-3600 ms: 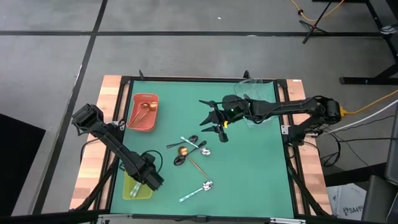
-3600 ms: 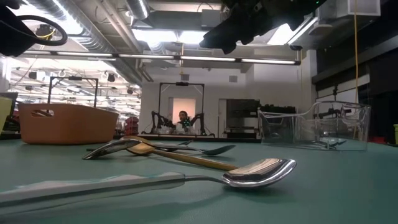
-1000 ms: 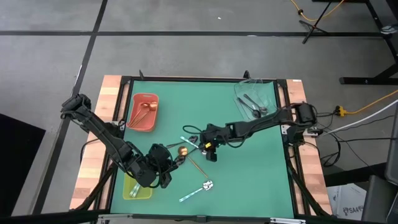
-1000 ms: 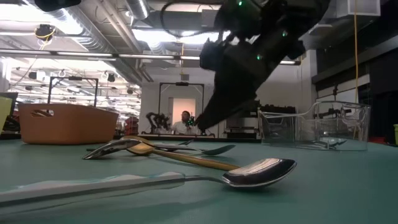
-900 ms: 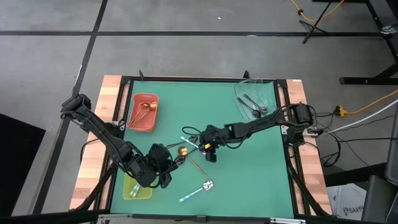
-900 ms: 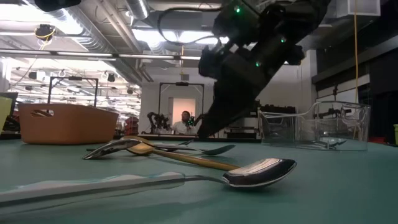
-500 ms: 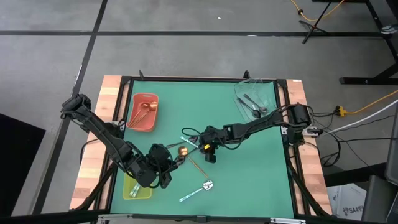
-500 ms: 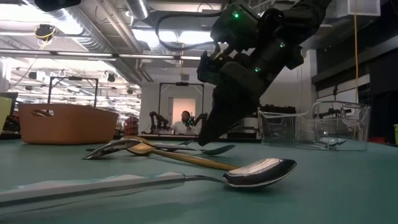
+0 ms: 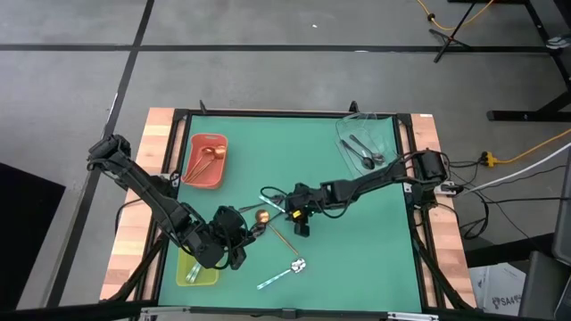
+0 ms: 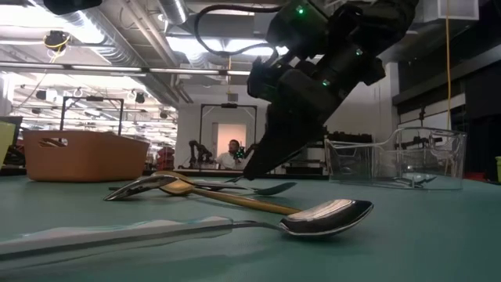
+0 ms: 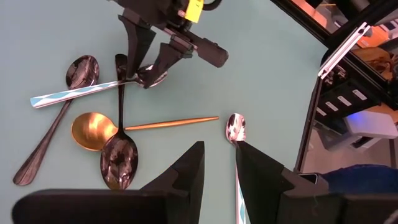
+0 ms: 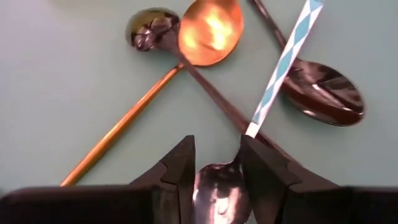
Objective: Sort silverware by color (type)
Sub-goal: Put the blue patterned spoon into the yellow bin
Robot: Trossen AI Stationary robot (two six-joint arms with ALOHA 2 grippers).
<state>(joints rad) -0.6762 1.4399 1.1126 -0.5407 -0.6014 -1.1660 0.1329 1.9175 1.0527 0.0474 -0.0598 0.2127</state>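
A heap of silverware lies mid-table: a gold spoon (image 12: 208,31), two dark spoons (image 12: 323,93) (image 11: 118,158) and a silver-bowled spoon with a mint-patterned handle (image 12: 280,62). My right gripper (image 12: 219,177) (image 9: 298,218) is low over the heap and open, with that spoon's bowl (image 12: 221,196) between its fingers. A second mint-handled spoon (image 9: 285,272) lies alone nearer the front. My left gripper (image 11: 219,168) (image 9: 234,241) hovers open by the yellow-green tray (image 9: 183,272), with nothing between its fingers. My right gripper comes slanting down from the table's right. Its fingers (image 12: 180,171) stand on either side of the mint-handled spoon's bowl (image 11: 152,76). I cannot tell whether they touch it. The spoon lies flat, its handle crossing a dark spoon.
A red tray (image 9: 192,169) with copper spoons stands at the far left. A clear tray (image 9: 384,134) with dark spoons stands at the far right. Open green mat lies to the right of the heap and along the front.
My right gripper has sunk much closer to the spoon heap, and the gap between its fingers is unchanged. The spoons lie as before.
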